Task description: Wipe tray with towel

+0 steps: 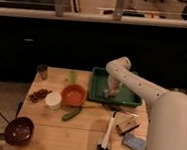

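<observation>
Reaching low inside the tray (99, 85), the gripper (110, 92) (its hold impossible to tell) risked shoving it sideways if pressed hard.

The shallow dark-green rectangular plastic tray (99, 85) looks smooth, with a dull sheen along its raised rim. Inside the tray, the gripper (110, 90) hangs low from the white arm (136, 84), whose hard shell is smooth and faintly glossy. At the gripper lies the small pale cloth towel (106, 95), soft and matt. The tray rests on the pale wooden worktop (80, 138), matt, with plank seams showing. Left of the tray, the round orange bowl (74, 95) looks like smooth plastic with a slight shine. In front of the tray, the blue rectangular sponge pad (133, 143) looks matt.
</observation>
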Robot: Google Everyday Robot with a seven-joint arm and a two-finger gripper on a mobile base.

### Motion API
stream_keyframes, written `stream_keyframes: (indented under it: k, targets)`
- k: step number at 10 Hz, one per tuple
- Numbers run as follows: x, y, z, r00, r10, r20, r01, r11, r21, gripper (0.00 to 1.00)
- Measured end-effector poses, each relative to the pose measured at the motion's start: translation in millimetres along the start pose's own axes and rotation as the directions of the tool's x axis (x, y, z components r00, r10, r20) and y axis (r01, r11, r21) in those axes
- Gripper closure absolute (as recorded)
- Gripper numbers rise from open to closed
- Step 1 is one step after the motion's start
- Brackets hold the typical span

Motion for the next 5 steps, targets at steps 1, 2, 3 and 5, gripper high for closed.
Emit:
stream_keyframes:
  k: [1,2,3,5]
  targets:
    - [7,4,-1,1.0,0.007,0.001,-0.007,1.0,-0.002,0.99]
    - [16,8,-1,1.0,0.018,-0.001,-0.018,1.0,-0.006,0.99]
    - [23,10,-2,1.0,0.03,-0.004,-0.03,1.0,-0.008,0.99]
    - [43,8,-4,0.998,0.064,-0.026,-0.064,0.998,-0.007,0.99]
